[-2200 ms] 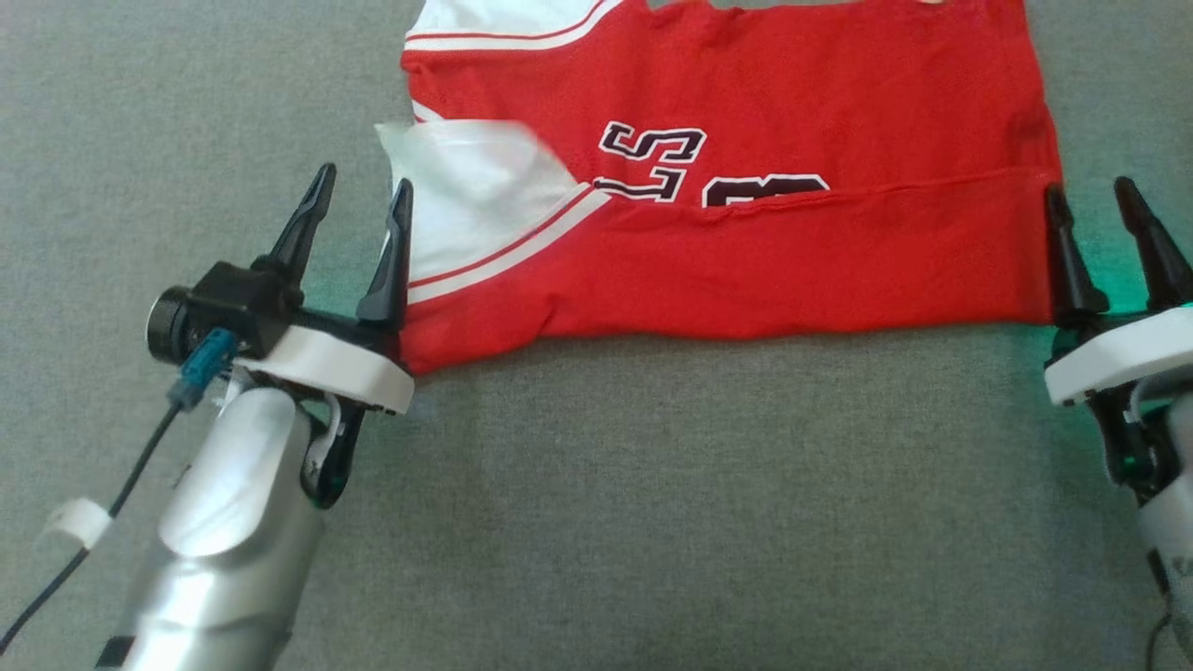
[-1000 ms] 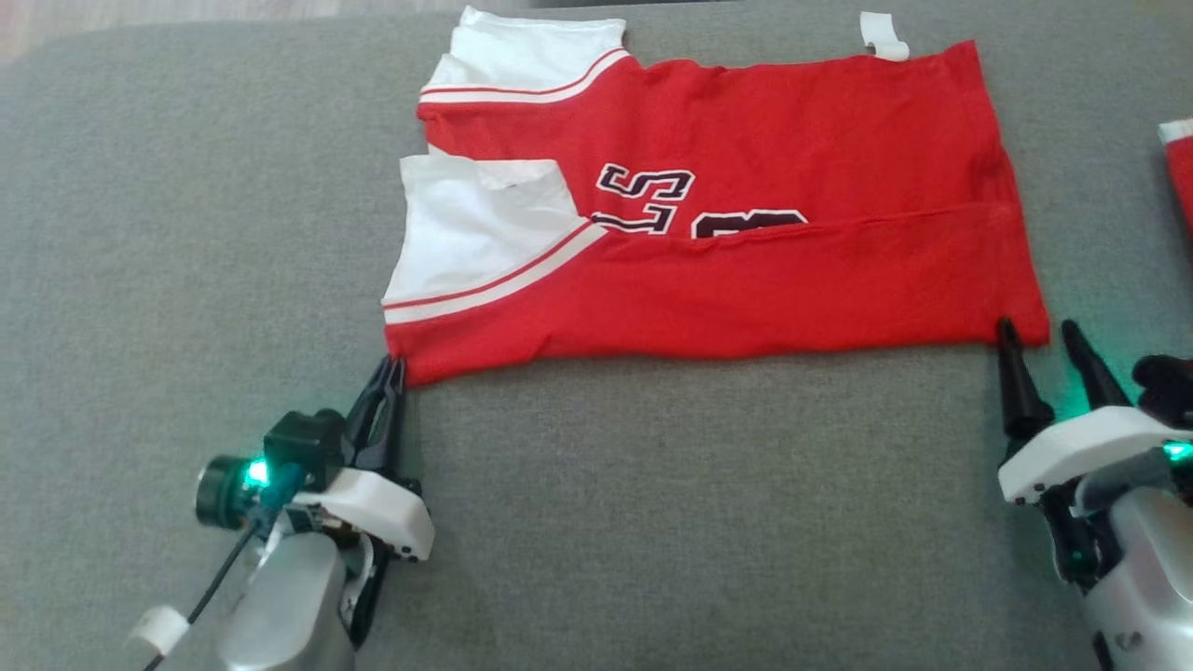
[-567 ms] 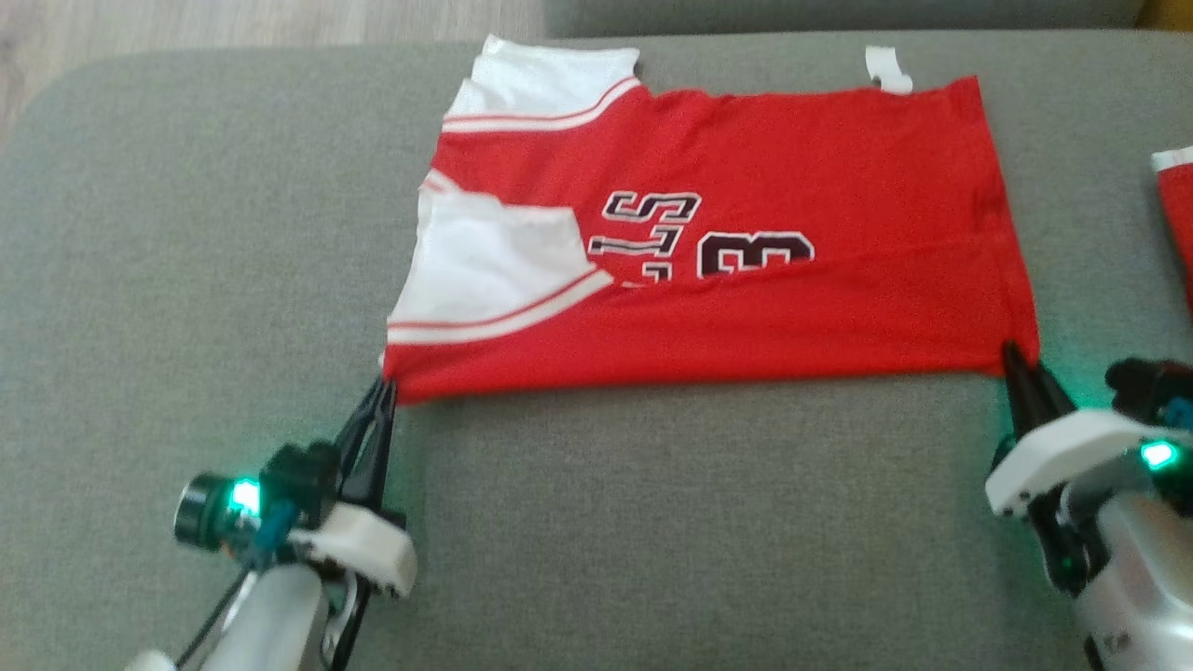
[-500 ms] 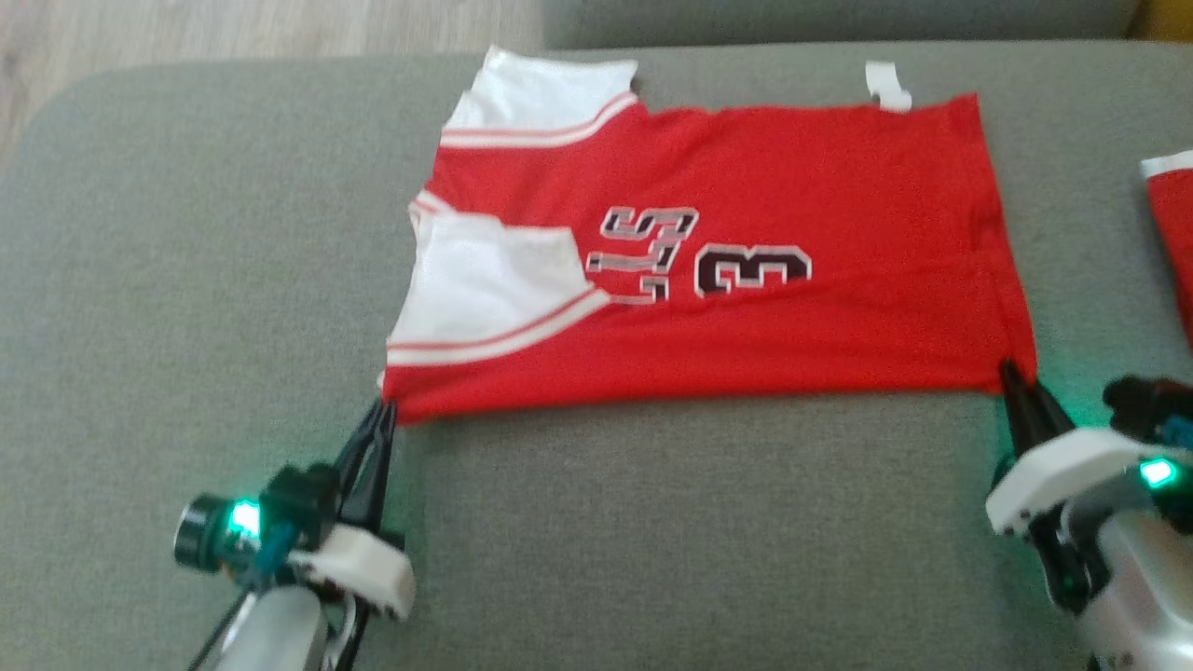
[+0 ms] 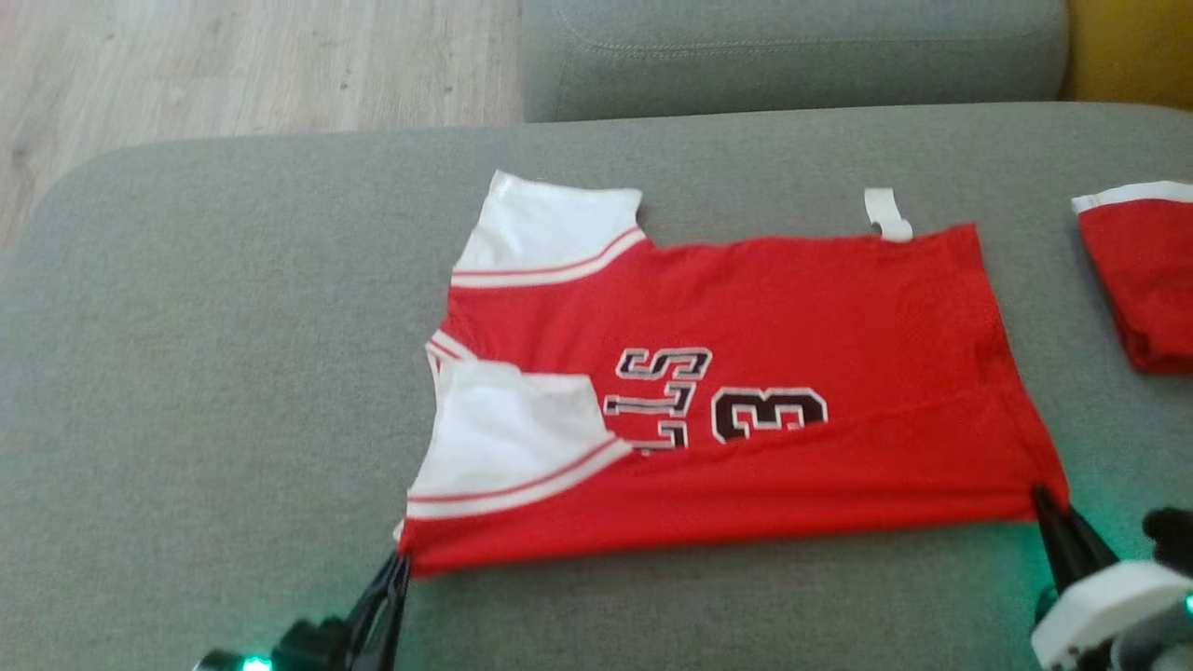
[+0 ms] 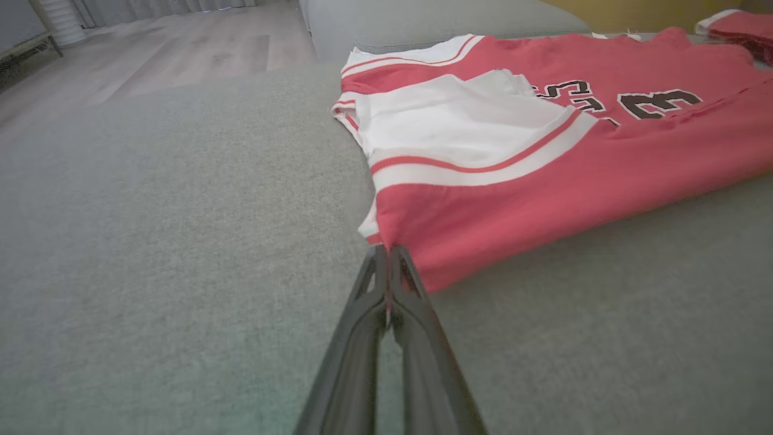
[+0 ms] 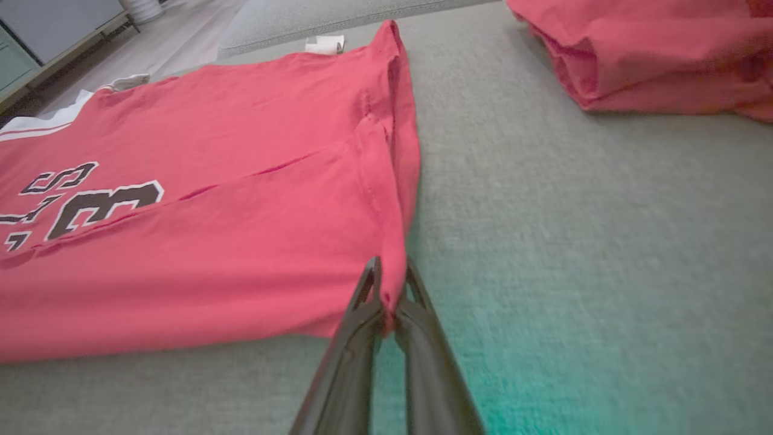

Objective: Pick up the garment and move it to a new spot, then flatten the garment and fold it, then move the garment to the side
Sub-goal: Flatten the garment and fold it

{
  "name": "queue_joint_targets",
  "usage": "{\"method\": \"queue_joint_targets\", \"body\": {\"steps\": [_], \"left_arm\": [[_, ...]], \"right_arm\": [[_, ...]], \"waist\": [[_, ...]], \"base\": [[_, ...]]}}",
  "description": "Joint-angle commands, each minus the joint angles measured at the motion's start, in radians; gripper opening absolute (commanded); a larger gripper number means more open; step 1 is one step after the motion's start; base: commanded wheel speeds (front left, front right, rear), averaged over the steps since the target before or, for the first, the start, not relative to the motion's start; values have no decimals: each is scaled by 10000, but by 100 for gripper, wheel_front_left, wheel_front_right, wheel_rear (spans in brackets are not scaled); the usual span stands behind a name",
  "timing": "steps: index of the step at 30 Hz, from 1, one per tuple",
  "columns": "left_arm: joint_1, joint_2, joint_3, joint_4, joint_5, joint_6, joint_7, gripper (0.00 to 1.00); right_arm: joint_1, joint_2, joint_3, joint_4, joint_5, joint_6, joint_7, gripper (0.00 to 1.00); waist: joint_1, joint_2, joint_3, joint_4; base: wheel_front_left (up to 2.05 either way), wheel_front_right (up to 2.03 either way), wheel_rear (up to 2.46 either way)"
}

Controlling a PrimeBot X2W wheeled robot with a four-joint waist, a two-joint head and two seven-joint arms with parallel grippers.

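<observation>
The garment (image 5: 746, 317), a red jersey with white sleeves, lies spread on the grey cushion (image 5: 233, 326), a little toward 4 o'clock from the middle of the head view; its near long edge is folded up over the body, and this fold hides the lower part of the dark letters and of the number 3 (image 5: 769, 415); one white sleeve (image 5: 517, 438) lies folded onto the red cloth at the 8 o'clock side of the garment; the other sleeve (image 5: 550, 228) sticks out at its 11 o'clock corner; a small white tag (image 5: 885, 214) shows at the far edge, toward 1 o'clock

The left gripper (image 5: 399, 559) comes in at 7 o'clock of the head view; its two fingers are pressed together, and the left wrist view shows their tips pinching the near corner of the garment, just below the white sleeve band; the right gripper (image 5: 1039, 494) comes in at 4 o'clock; its fingers are closed too, and in the right wrist view a bit of the red hem corner is clamped between them

A second red cloth (image 5: 1142, 280), folded, lies at 3 o'clock, well apart from the garment; the wooden floor (image 5: 233, 56) shows at 11 o'clock, beyond the cushion
</observation>
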Motion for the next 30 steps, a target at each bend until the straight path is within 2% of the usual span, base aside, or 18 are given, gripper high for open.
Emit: {"method": "queue_joint_targets", "body": {"steps": [1, 5, 6, 8, 10, 11, 12, 13, 14, 15, 16, 25, 30], "left_arm": [[-110, 310, 398, -391, -121, 131, 31, 0], [331, 387, 370, -939, -250, 174, 326, 0], [360, 399, 352, -1006, -260, 176, 377, 0], [343, 392, 287, -1057, -281, 143, 479, 0], [268, 343, 210, -1082, -303, 111, 570, 0], [211, 311, 177, -1086, -312, 100, 596, 0], [147, 292, 129, -1081, -299, 80, 611, 0], [80, 273, 79, -1061, -283, 61, 623, 11], [22, 249, 34, -1015, -294, 26, 657, 35], [-31, 229, 6, -961, -309, 7, 693, 91], [-95, 207, -9, -922, -309, 14, 695, 100], [-847, 258, 226, -1374, -373, 192, 719, 100], [-2295, 716, 515, -2170, -309, 37, 1289, 100]], "right_arm": [[65, -443, -60, -298, 37, 37, -18, 0], [509, -398, -386, -657, -66, 37, 162, 0], [564, -376, -454, -724, -121, 37, 193, 3], [637, -307, -590, -830, -240, 37, 272, 19], [686, -239, -723, -914, -350, 37, 343, 57], [709, -202, -801, -950, -413, 37, 374, 88], [727, -164, -874, -994, -471, 37, 409, 100], [738, -127, -942, -1052, -524, 37, 435, 100], [746, -93, -1006, -1118, -580, 37, 450, 100], [753, -66, -1051, -1196, -641, 37, 462, 100], [761, -43, -1099, -1287, -703, 37, 469, 100], [778, 90, -1470, -2268, -1117, 37, 309, 100], [603, 182, -1560, -3191, -1255, 37, 159, 100]], "waist": [[2, -1, -17, -19], [2, -1, 15, -45], [2, -1, 40, -49], [2, -1, 83, -48], [2, -1, 123, -40], [2, -1, 146, -31], [2, -1, 177, -26], [2, -1, 208, -26], [2, -1, 232, -31], [2, -1, 256, -44], [2, -1, 274, -58], [2, -1, 492, -271], [2, -1, 895, -493]], "base": [[0, 0, 0], [0, 0, 0], [0, 0, 0], [0, 0, 0], [0, 0, 0], [0, 0, 0], [0, 0, 0], [0, 0, 0], [0, 0, 0], [0, 0, 0], [0, 0, 0], [0, 0, 0], [0, 0, 0]]}}
